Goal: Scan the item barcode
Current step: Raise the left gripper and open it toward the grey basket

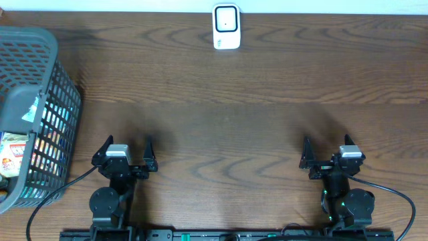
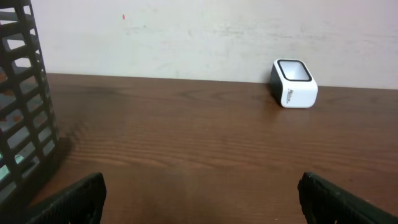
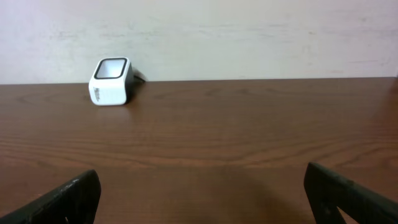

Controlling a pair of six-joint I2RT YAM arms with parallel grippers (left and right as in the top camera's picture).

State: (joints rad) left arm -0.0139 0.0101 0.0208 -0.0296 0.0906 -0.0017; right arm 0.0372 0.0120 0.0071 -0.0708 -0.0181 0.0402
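A white barcode scanner (image 1: 227, 27) with a dark window stands at the table's far edge, also visible as the scanner (image 2: 293, 83) in the left wrist view and the scanner (image 3: 112, 81) in the right wrist view. Packaged items (image 1: 13, 155) lie inside the dark mesh basket (image 1: 57, 67) at the left; their barcodes do not show. My left gripper (image 1: 128, 144) hovers open near the front left, nothing between its fingers (image 2: 81, 199). My right gripper (image 1: 328, 144) sits open at the front right, its fingers (image 3: 339, 193) wide apart over bare wood.
The basket wall (image 2: 22, 93) rises close on the left of my left gripper. Black cables (image 1: 394, 201) run from both arm bases along the front edge. A pale wall backs the table.
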